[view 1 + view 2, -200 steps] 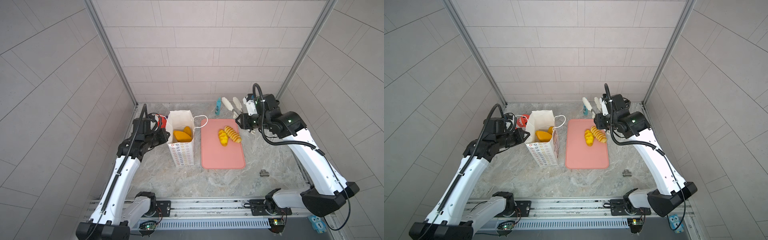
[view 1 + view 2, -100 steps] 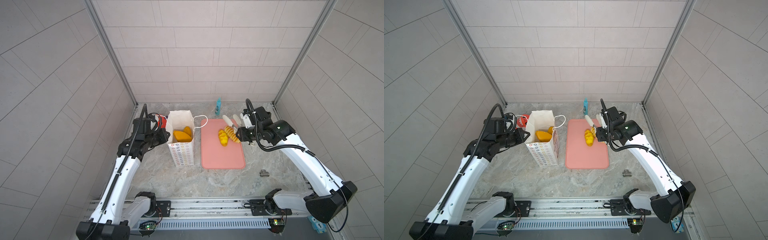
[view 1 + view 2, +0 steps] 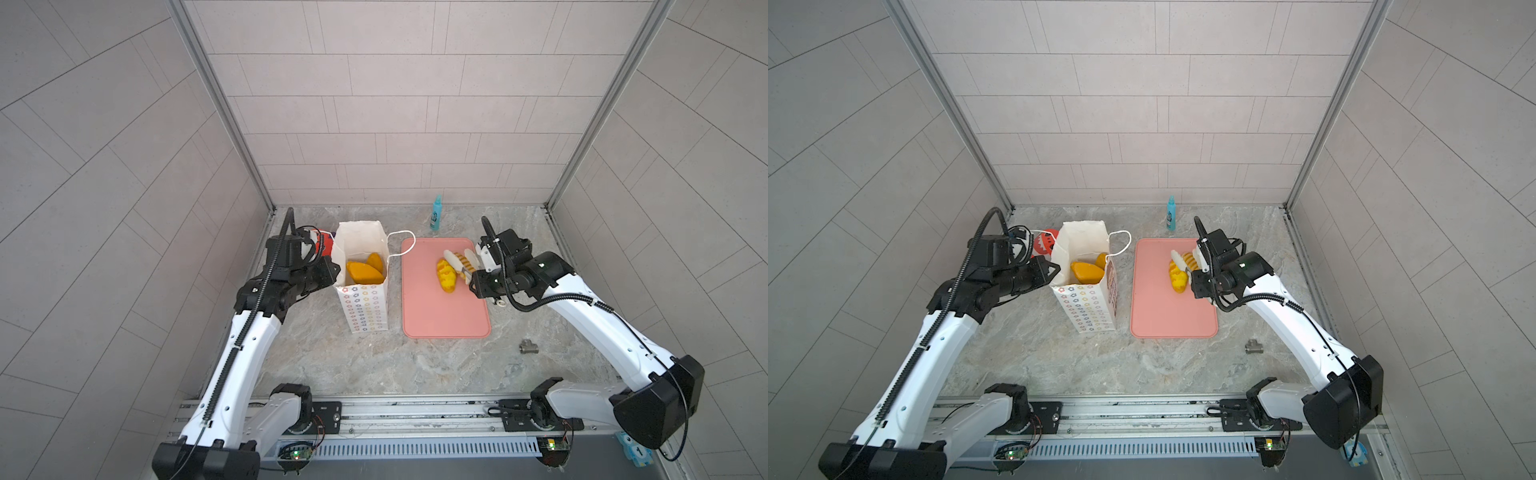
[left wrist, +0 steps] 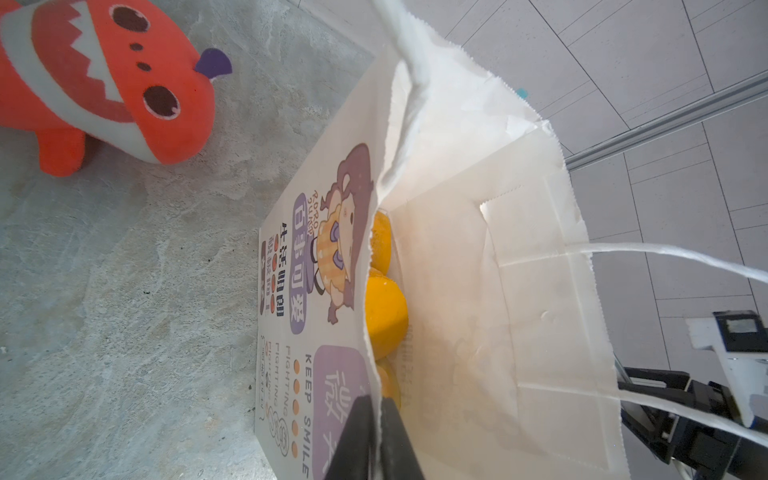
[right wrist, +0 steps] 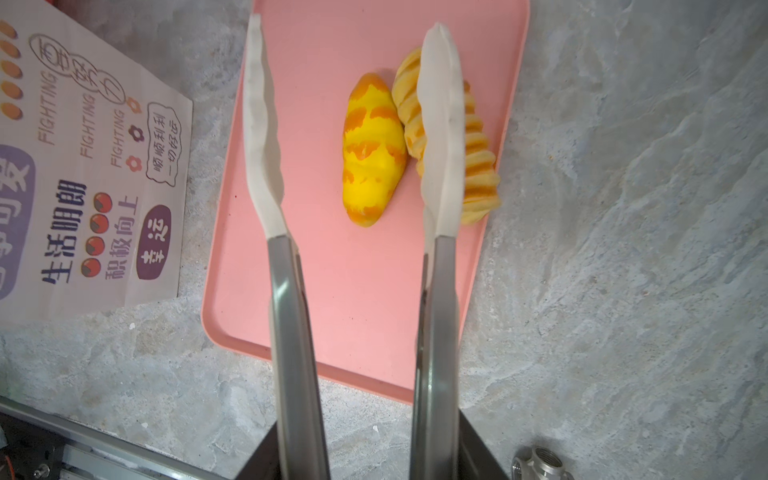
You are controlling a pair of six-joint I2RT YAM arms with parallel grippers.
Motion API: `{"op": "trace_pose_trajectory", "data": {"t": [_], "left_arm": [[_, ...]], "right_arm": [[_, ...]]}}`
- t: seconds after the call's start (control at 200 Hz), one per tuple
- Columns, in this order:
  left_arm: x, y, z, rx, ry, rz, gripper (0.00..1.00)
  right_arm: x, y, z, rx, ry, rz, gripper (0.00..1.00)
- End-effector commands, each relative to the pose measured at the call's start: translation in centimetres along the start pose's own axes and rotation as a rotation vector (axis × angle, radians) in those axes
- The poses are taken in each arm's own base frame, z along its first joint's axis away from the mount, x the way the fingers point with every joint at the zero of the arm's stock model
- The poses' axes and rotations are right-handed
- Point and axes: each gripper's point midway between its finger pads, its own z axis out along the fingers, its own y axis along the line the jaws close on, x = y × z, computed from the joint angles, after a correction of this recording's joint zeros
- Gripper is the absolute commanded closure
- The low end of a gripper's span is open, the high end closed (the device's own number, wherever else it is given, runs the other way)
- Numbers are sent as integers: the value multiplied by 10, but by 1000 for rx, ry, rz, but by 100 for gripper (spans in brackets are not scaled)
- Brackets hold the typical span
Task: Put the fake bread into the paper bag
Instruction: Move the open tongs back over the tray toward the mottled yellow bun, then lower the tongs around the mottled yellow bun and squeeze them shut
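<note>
Pink tray [image 5: 353, 316] is carrying the two rolls we are seeing outside the bag [image 3: 365, 309]: a striped roll [image 5: 372, 153] and a ribbed roll [image 5: 478, 170], touching each other, the ribbed one lying close to the tray's edge. Our right gripper [image 5: 370, 461] is clamping a pair of tongs [image 5: 291, 332], whose white tips are standing apart above the tray. The striped roll is sitting between them, while one tip is covering part of the ribbed roll. Our left gripper [image 4: 376, 440] is pinching the bag's left rim, holding the mouth open, with more bread [image 3: 363, 271] lying inside.

We are judging the squeeze as the risky part. If that tip is coming down on the ribbed roll, it could be shoving it off the tray, or the tongs could be catching both rolls and dropping one. Glossy surfaces could be letting a roll squirt out. Bumping the light bag, or snagging its cord handle [image 4: 665, 251], could be tipping it or pulling it from our pinch.
</note>
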Motion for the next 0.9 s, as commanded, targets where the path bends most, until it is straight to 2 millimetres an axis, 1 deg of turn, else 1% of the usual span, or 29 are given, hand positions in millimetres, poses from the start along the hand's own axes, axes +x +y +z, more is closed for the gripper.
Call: {"op": "trace_pose_trajectory", "data": {"t": [0.0, 0.21, 0.44, 0.711, 0.896], "left_arm": [[-7, -4, -1, 14, -19, 11, 89], [-7, -5, -1, 17, -20, 11, 89], [-7, -5, 0, 19, -18, 8, 89], [-6, -5, 0, 22, -19, 11, 89], [-6, -5, 0, 23, -16, 11, 89]], "right_arm": [[3, 7, -5, -26, -37, 14, 51], [26, 5, 10, -18, 13, 35, 50], [41, 8, 25, -10, 54, 33, 49], [53, 8, 42, 10, 97, 31, 48], [54, 6, 52, 29, 117, 22, 48]]}}
